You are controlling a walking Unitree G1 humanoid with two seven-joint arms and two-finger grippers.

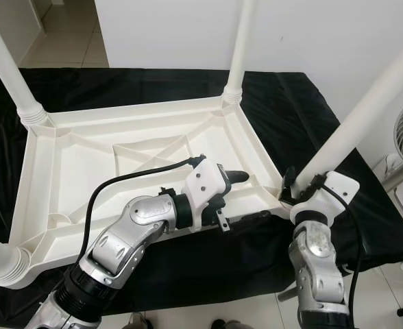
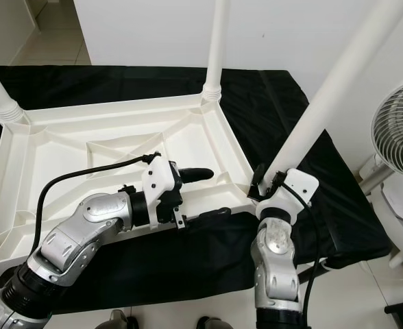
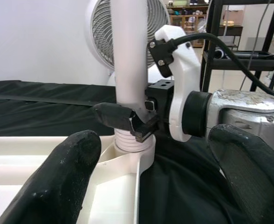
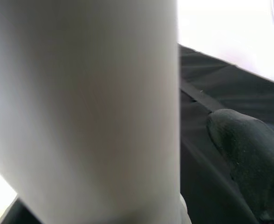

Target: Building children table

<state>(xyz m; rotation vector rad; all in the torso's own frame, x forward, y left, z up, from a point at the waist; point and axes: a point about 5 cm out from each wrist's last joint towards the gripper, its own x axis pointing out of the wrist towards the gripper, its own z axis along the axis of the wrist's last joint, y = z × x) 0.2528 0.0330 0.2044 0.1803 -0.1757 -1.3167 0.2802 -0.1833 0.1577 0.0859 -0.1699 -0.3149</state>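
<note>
One smooth white plastic leg (image 1: 366, 110) sits between the open fingers of the right pincer (image 1: 299, 186).

Silver jointed arms, white wrist housings, black cables, black-fingered left claw (image 1: 246, 197).
</note>
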